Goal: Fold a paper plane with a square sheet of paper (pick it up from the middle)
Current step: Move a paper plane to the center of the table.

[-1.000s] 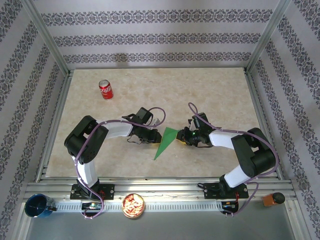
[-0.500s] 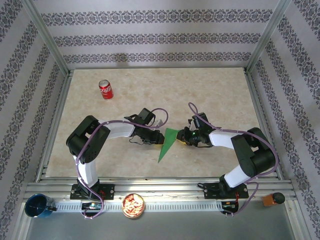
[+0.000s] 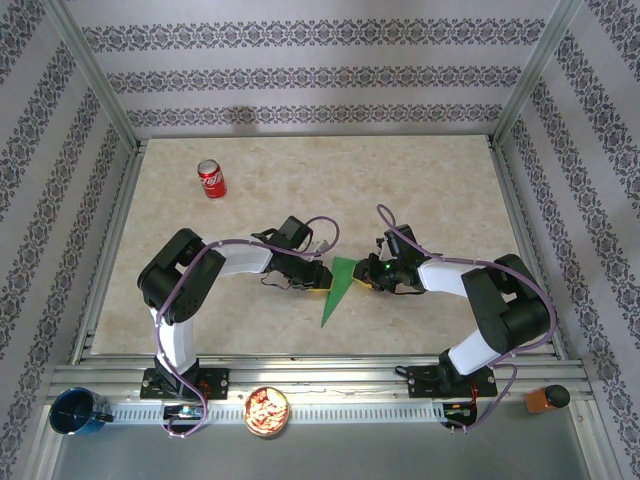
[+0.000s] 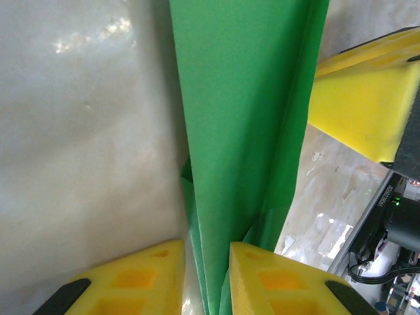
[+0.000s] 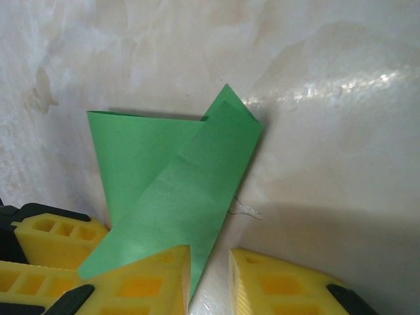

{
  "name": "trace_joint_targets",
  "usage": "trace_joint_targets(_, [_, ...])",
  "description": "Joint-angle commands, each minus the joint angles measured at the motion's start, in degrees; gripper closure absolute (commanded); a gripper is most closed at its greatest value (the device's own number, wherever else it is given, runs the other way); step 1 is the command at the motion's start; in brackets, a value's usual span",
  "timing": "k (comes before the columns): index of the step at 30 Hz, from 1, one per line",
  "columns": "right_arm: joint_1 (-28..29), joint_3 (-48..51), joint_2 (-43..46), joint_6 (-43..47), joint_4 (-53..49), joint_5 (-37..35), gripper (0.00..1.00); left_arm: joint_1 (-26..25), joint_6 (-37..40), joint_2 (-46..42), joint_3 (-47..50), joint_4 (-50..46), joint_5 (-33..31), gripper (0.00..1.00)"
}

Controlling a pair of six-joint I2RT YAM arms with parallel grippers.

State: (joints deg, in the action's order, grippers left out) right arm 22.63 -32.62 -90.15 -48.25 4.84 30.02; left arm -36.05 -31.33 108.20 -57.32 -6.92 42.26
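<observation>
The paper (image 3: 338, 288), one green sheet already folded to a pointed dart, lies mid-desk (image 3: 420, 180) between the two claws, its tip toward the near edge. Both arms reach in low from either side, likely so that one can pin the sheet while the other works the next crease.

The left claw (image 3: 313, 278) has its jaws narrowly apart, and the wrist view shows the green layers running up through the gap. I cannot tell whether it grips them or only straddles them.

The right claw (image 3: 366, 274) also has its jaws slightly apart, with bare desk showing between them. One finger (image 5: 151, 279) sits at the wide end's edge and seems to steady it rather than pinch it.

By count there are one sheet, two claws, one red can (image 3: 211, 179) far back on the left, and one blue cup (image 3: 75, 412) and one bowl (image 3: 267, 410) on the front rail.
</observation>
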Motion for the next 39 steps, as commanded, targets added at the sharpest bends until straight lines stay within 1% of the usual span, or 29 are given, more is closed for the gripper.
trace_joint_targets(1, [2.59, -0.43, -4.95, -0.33, 6.56, 1.62, 0.75, -0.77, -0.7, 1.31, -1.52, 2.15, 2.07, 0.75])
trace_joint_targets(10, [2.59, -0.18, -5.04, -0.34, 6.76, 1.53, 0.75, -0.78, -3.11, 2.19, -1.04, 5.81, 4.04, 0.75])
trace_joint_targets(18, [2.59, 0.01, -5.15, -0.2, 6.71, 1.71, 0.75, -0.77, -4.62, 2.24, -0.28, 7.84, 4.59, 0.79])
trace_joint_targets(25, [2.5, -0.01, -3.49, -0.26, 6.06, 1.53, 0.75, -0.77, -4.96, 0.63, -0.18, 8.08, 5.18, 0.95])
trace_joint_targets(27, [2.42, -0.03, -2.06, -0.37, 5.54, 1.53, 0.74, -0.77, -4.92, -0.64, 0.07, 7.66, 4.01, 0.99])
trace_joint_targets(30, [2.25, -0.47, 0.92, -0.27, 3.97, 1.29, 0.7, -0.77, -4.87, -3.61, 0.74, 6.79, 0.55, 1.0])
trace_joint_targets(32, [2.15, -0.52, 3.2, -0.55, 3.14, 1.18, 0.66, -0.77, -5.0, -6.18, 1.35, 6.21, -2.11, 1.0])
trace_joint_targets(34, [2.15, -0.43, 5.49, -1.29, 2.89, 1.17, 0.62, -0.77, -3.94, -8.28, 1.0, 2.84, -6.33, 1.0])
trace_joint_targets(36, [2.2, -0.56, 7.44, -2.83, 3.26, 1.42, 0.58, -0.98, -2.0, -10.27, 0.1, -2.07, -11.86, 1.0])
trace_joint_targets(39, [2.52, -1.36, 8.64, -5.91, 5.26, 3.11, 0.57, -0.95, -0.47, -11.35, -1.16, -6.56, -16.35, 1.0])
